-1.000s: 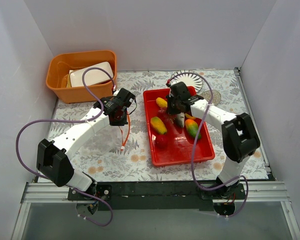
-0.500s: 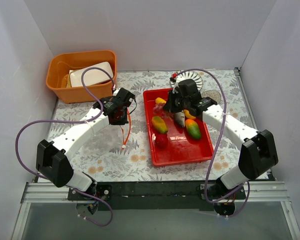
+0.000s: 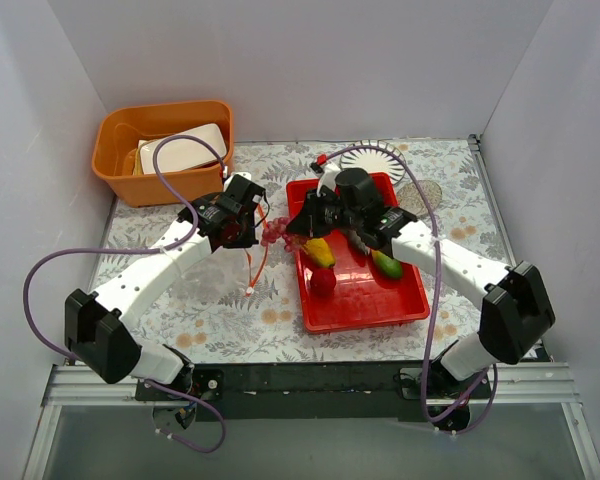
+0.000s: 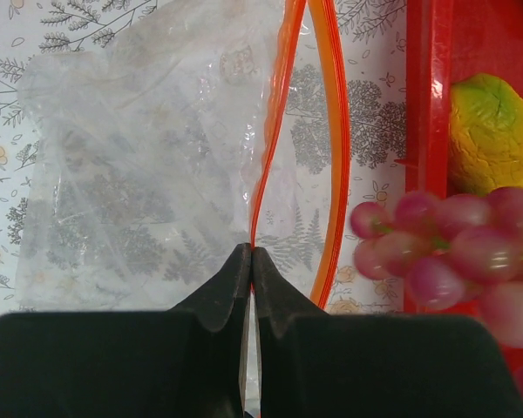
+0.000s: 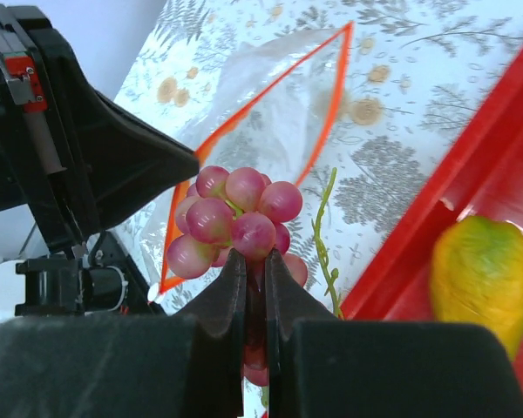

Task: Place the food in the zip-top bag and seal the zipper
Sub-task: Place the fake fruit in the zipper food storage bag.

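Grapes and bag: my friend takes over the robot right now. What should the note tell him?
Left gripper: shut on one lip of the zip-top bag's orange zipper; the mouth gapes open.
Right gripper: shut on the purple grapes, held by the bag's mouth, outside the red tray.
Done: no food shows inside the bag.
Left: grapes in, then mango, second mango and red apple from the tray; seal.

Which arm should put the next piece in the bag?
Right. The right gripper holds the grapes just short of the open bag, while the left gripper is pinching the zipper.
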`<state>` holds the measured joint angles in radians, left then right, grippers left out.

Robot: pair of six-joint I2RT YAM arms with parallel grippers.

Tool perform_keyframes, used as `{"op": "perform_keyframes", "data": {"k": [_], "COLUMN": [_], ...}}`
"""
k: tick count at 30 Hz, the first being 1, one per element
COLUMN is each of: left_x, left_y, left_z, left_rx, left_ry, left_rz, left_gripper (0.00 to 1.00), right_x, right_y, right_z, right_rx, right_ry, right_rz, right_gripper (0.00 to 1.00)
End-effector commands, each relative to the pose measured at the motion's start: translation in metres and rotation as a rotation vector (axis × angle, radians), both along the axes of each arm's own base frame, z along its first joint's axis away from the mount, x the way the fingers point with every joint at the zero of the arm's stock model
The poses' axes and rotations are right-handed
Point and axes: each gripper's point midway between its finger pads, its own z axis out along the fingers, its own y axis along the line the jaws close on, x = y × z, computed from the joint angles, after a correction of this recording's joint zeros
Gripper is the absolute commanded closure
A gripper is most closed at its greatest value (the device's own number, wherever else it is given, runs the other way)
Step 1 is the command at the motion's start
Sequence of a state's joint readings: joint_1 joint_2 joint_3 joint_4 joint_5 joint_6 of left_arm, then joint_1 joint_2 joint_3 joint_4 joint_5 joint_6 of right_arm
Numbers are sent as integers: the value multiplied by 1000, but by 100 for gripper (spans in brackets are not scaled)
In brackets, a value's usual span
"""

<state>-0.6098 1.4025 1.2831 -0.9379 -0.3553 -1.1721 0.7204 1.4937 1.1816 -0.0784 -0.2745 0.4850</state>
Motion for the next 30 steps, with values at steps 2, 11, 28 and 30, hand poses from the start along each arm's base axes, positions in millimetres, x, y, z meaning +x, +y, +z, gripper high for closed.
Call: {"op": "perform_keyframes", "data": {"k": [2,11,28,30], "left_x": [0,-4,-12,-9], "left_y": [-9,-26,-40,-34], "left_z": [18,23,29,32], "left_rx": [-87,-183,-260,-241], "left_ry": [-45,-41,-45,-68], "left_rz": [-19,-59,-112,-85], "left_gripper": [100,100,100,100], "right_x": [-2,1,15,9], "right_y": [37,60,83,82], "right_z": [20,-15,-49,-52], "right_rx": [107,16,-103,-103], "right_ry": [-20,74,208,203], "right_rz": [82,120,126,146], "right_gripper": [95,92,84,65]}}
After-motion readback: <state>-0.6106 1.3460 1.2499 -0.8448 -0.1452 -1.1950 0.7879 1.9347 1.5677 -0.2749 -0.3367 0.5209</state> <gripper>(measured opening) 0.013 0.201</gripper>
